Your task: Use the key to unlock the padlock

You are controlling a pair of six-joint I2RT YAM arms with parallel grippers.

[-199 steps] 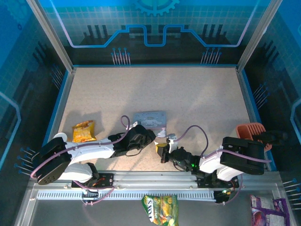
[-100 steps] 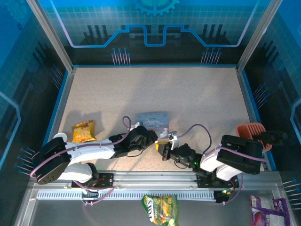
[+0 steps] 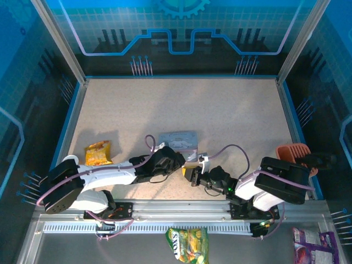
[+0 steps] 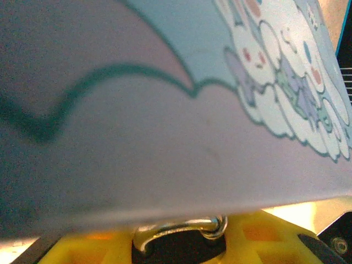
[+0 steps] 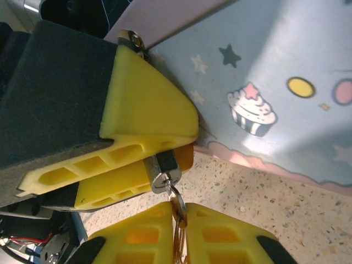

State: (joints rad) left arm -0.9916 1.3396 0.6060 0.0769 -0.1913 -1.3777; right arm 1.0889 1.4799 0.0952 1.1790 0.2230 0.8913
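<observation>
Over the desk [image 5: 275, 214], left hand [image 5: 165, 157] is clamping the padlock [image 5: 163, 171], right hand [image 5: 179, 223] thinly pinching the key [image 5: 177, 204], likely slipping mid-twist.

Tin [image 3: 177, 137] crowding padlock [image 5: 163, 170] — far tabletop [image 3: 220, 110] free

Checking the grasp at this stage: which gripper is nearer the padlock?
Left. The left gripper clamps the padlock between its fingers. The right gripper sits just below the lock in the right wrist view, apart from it, with the key bridging the gap.
</observation>
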